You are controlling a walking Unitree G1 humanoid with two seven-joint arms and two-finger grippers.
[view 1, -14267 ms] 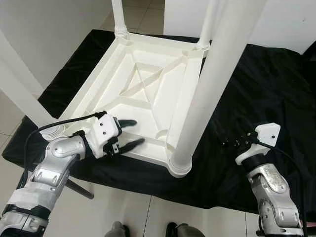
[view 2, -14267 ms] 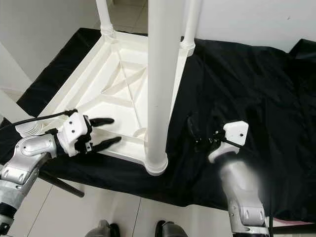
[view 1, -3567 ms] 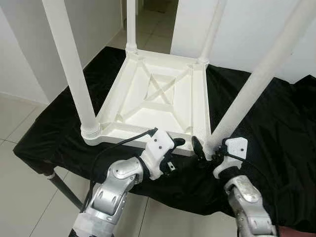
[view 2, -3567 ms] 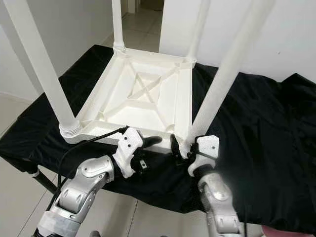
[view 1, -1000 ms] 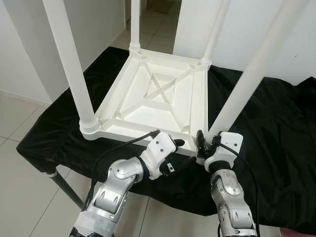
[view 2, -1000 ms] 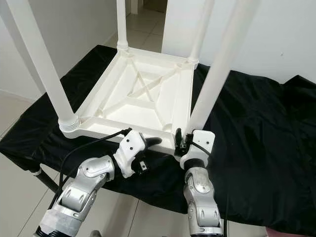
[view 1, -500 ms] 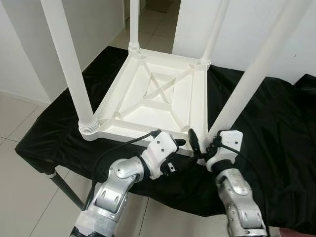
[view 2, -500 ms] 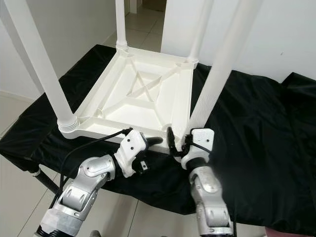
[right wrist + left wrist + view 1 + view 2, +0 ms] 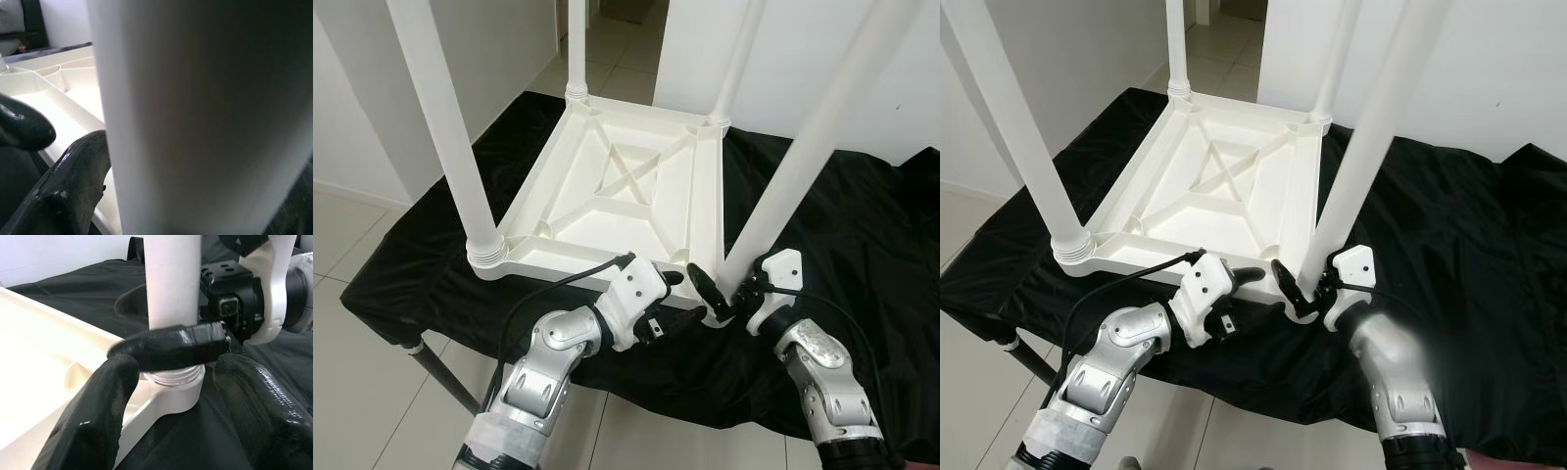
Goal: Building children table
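Note:
A white plastic children's table (image 9: pixel 636 211) lies upside down on a black cloth, its legs pointing up. My right gripper (image 9: pixel 722 294) is open around the base of the near-right leg (image 9: pixel 783 186), just above its socket (image 9: pixel 176 382). One of its fingers (image 9: pixel 171 346) wraps across the front of the leg, and the other is hidden behind it. In the right wrist view the leg (image 9: pixel 205 112) stands right against a finger (image 9: pixel 73 186). My left gripper (image 9: pixel 671 302) is open at the table's front rim beside that corner. Its fingers (image 9: pixel 107 406) are spread wide on either side of the socket.
The near-left leg (image 9: pixel 440 127) and two far legs stand upright. The black cloth (image 9: pixel 862 215) covers a low stand whose dark metal leg (image 9: pixel 440 367) shows at the front left. Tiled floor (image 9: pixel 352 225) and white walls lie around it.
My right arm has swung out to the right, turning its gripper around the base of the near-right leg. The left gripper has moved across to the front rim.

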